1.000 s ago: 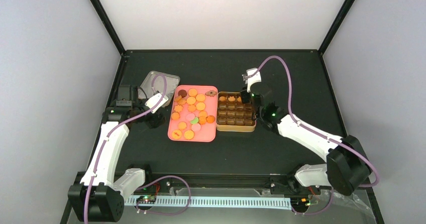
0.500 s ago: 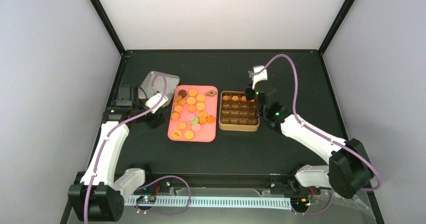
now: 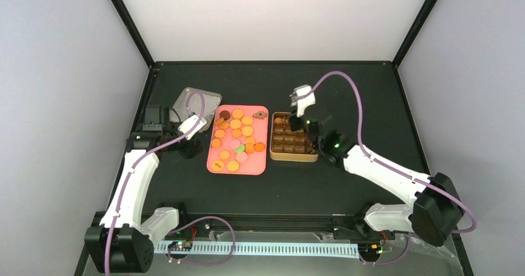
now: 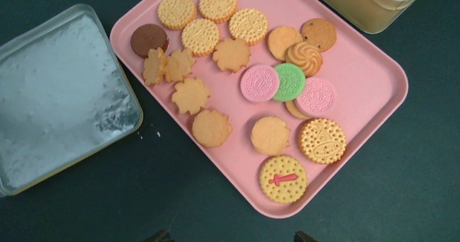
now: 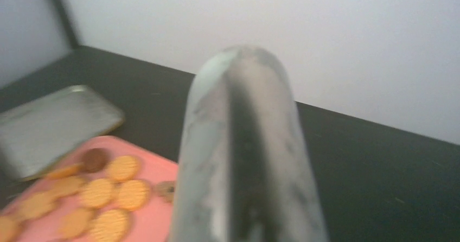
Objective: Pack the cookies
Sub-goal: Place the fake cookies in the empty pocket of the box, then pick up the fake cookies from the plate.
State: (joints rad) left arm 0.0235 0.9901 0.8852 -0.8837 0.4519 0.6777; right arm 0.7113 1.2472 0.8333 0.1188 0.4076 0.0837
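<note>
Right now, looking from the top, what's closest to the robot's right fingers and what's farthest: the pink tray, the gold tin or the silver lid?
From the right fingers:
1. gold tin, right beneath them.
2. pink tray, to the tin's left.
3. silver lid, far left, past the tray.

Orange, pink, green and brown cookies (image 4: 259,83) on a pink tray (image 4: 358,74).

I've got the cookies (image 4: 201,37) lying flat and loose on the pink tray (image 4: 374,63), mostly orange-yellow, some round, some scalloped. 2 pink ones (image 4: 260,83) touch a green one (image 4: 289,82) between them. 1 dark brown one (image 4: 149,40) sits near a tray corner.
</note>
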